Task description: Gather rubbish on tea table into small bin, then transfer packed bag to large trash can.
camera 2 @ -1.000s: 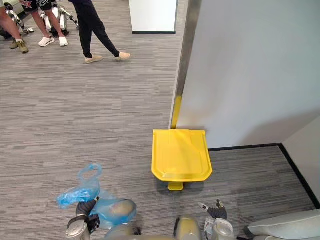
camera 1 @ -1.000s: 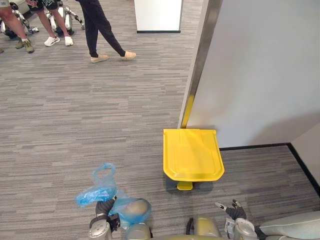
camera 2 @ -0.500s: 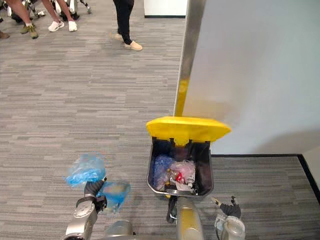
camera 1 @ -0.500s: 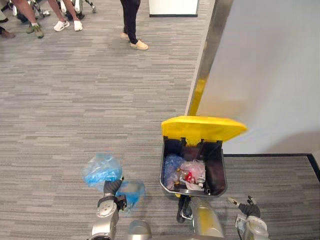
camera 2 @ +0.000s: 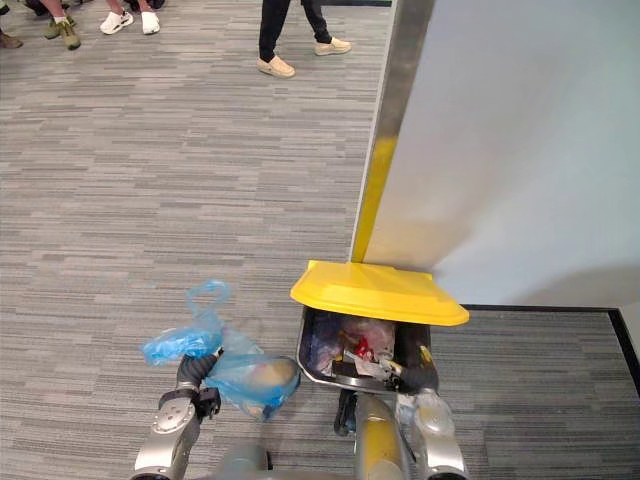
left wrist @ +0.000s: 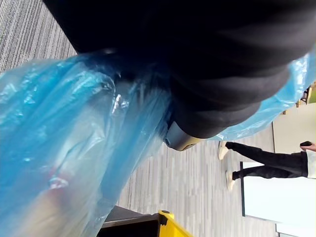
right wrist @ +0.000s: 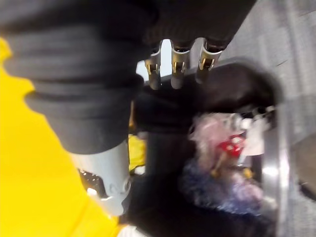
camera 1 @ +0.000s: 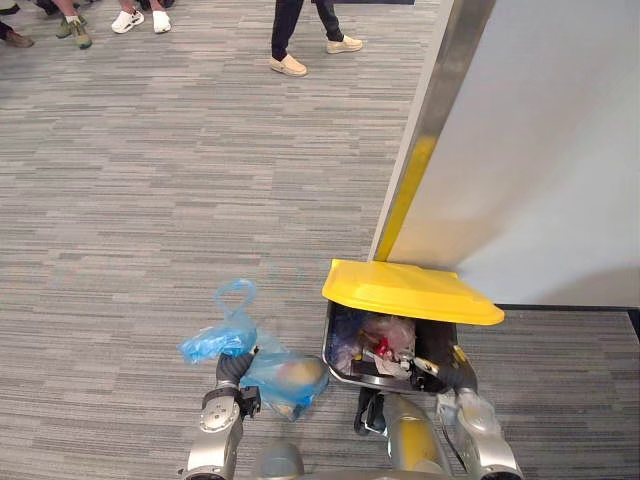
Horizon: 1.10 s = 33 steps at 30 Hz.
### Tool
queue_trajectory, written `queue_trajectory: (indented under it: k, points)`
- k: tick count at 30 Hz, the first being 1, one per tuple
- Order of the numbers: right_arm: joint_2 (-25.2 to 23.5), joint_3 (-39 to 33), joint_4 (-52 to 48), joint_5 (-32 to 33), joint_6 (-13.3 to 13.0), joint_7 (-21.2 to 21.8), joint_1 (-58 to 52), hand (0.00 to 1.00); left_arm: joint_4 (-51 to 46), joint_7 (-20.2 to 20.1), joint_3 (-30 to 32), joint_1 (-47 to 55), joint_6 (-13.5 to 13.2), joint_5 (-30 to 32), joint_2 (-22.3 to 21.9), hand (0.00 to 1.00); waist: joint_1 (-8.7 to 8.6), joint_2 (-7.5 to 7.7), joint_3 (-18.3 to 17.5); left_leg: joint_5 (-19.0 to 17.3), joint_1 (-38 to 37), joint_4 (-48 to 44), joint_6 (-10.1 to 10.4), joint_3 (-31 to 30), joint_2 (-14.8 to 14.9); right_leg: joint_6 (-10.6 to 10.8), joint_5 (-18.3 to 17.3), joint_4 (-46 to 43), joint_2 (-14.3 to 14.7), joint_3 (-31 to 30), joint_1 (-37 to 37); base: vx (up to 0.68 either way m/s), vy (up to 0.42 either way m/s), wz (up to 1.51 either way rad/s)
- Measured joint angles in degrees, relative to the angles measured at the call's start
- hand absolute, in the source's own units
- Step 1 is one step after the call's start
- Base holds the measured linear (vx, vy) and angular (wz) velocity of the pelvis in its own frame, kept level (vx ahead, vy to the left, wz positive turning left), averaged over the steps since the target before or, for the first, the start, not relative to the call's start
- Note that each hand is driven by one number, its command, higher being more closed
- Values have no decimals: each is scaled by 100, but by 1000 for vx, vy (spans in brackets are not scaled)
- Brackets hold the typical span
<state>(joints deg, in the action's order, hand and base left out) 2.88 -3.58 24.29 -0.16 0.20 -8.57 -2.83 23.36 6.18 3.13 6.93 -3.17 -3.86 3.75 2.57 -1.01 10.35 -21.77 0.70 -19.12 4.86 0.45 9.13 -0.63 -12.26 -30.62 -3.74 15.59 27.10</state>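
Observation:
A packed blue plastic bag (camera 1: 287, 379) hangs from my left hand (camera 1: 231, 369), which is shut on its gathered neck; the bag's loops (camera 1: 229, 318) stick up above the hand. The bag (left wrist: 64, 148) also spreads past the hand's dark cover in the left wrist view. Just right of it stands the large black trash can (camera 1: 340, 365) with its yellow lid (camera 1: 410, 292) tilted half open over rubbish (camera 1: 388, 340) inside. My right hand (camera 1: 438, 372) is at the can's front right rim under the lid. Its fingers (right wrist: 177, 61) run into the dark rim.
A grey wall (camera 1: 540, 150) with a metal and yellow corner strip (camera 1: 415, 180) rises right behind the can. A person's legs (camera 1: 300, 40) and other feet (camera 1: 135, 18) stand far off on the striped carpet (camera 1: 150, 200).
The can's lid went from shut to raised and now hangs half open. My right hand has come up to the can's rim. The bag has swung closer to the can. The camera has shifted.

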Motion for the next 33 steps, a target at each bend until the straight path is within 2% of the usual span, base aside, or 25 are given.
queue_trajectory:
  k: [2,5,7,11,17,19,20,21,23,25,26,27,28,29,30,32,33]
  points:
    - [33,188,-192,-42,-39,-9,294,0,-153,-1,-100,39,-34,0,6,100,13,6,-80,79,127,63,82,-25,0,-66,65,35,1,21,121,6,-32,8]
    - [184,324,-235,-50,-106,-12,794,0,-279,1,-206,60,-119,-8,10,100,24,-6,-89,294,171,231,101,-52,1,-119,166,157,35,74,127,16,-58,11]
    - [455,405,-246,-58,-108,-19,1091,0,-316,0,-365,54,-174,-12,112,100,143,-13,-93,379,201,332,164,-136,52,-118,214,225,68,138,127,7,-54,16]
    - [973,408,-37,-55,-105,-30,1593,0,-326,0,-442,-7,-250,-79,339,100,147,-13,-95,434,309,452,261,-403,209,-52,273,287,145,301,128,-25,-75,23]
    - [1392,605,672,-21,-110,-29,2463,0,-345,-35,-533,-90,-365,-278,602,100,149,-25,-90,469,377,755,279,-676,468,366,453,752,494,346,129,-71,-103,2]
    - [1530,629,842,8,-115,-34,2603,0,-379,-109,-635,-160,-373,-300,591,100,124,-15,-90,448,517,587,294,-886,366,294,480,1036,607,263,99,-89,-129,14]
    - [1589,630,941,21,-114,-35,2674,0,-448,-124,-764,-171,-373,-341,577,100,123,-9,-86,392,679,118,211,-908,74,180,584,1292,626,260,8,-115,-86,-9]
    - [1591,642,1059,33,-115,-34,2763,0,-586,-134,-831,-148,-378,-360,577,100,119,7,-71,305,718,-183,43,-826,-162,57,752,1511,660,258,-112,-128,-82,-15]
    - [1606,645,1159,59,-111,-29,2811,0,-801,-198,-889,-163,-400,-451,580,100,94,12,-62,235,758,-280,-92,-757,-276,13,826,1616,709,264,-204,-137,-82,-4]
    - [1615,673,1228,82,-112,-24,2941,0,-1047,-240,-974,-176,-460,-462,600,100,-12,43,-42,223,825,-288,-100,-819,-277,14,826,1755,759,271,-210,-115,-59,-1]
    - [1620,674,1233,91,-112,-24,3019,0,-1154,-244,-1022,-197,-486,-496,600,100,-38,36,-28,216,923,-261,-135,-863,-256,135,774,1895,809,290,-206,-133,-70,-4]
    - [1705,652,1234,165,-123,-41,3212,0,-1223,-263,-1091,-356,-550,-560,560,100,-3,-85,192,231,946,-174,9,-861,-29,-574,815,551,864,-400,204,-119,-56,26]
    - [1739,656,1249,185,-125,-52,3218,0,-1240,-273,-1113,-396,-555,-567,587,100,-127,50,237,278,936,-167,79,-977,-193,-517,681,407,731,-905,112,-90,-87,47]
    - [1806,651,1283,192,-126,-55,3290,0,-1271,-283,-1141,-414,-565,-574,555,100,-172,93,280,330,943,-218,236,-1054,-296,-405,869,745,630,-806,-33,-13,-57,33]
    - [1826,655,1313,201,-133,-55,3448,0,-1417,-285,-1224,-334,-576,-664,593,100,-119,26,273,347,1073,-323,200,-1124,-324,-293,1103,1281,729,-652,-143,-2,-65,1]
    - [1825,655,1322,212,-139,-55,3512,0,-1510,-301,-1281,-382,-577,-680,605,100,-111,50,289,327,1129,-315,160,-1143,-325,-296,1378,1579,767,-560,-205,-11,-42,-10]
    - [1827,657,1331,229,-143,-60,3518,0,-1581,-298,-1387,-439,-578,-681,594,100,-124,45,303,325,1157,-332,158,-1137,-325,-365,1464,1678,767,-530,-233,0,0,0]
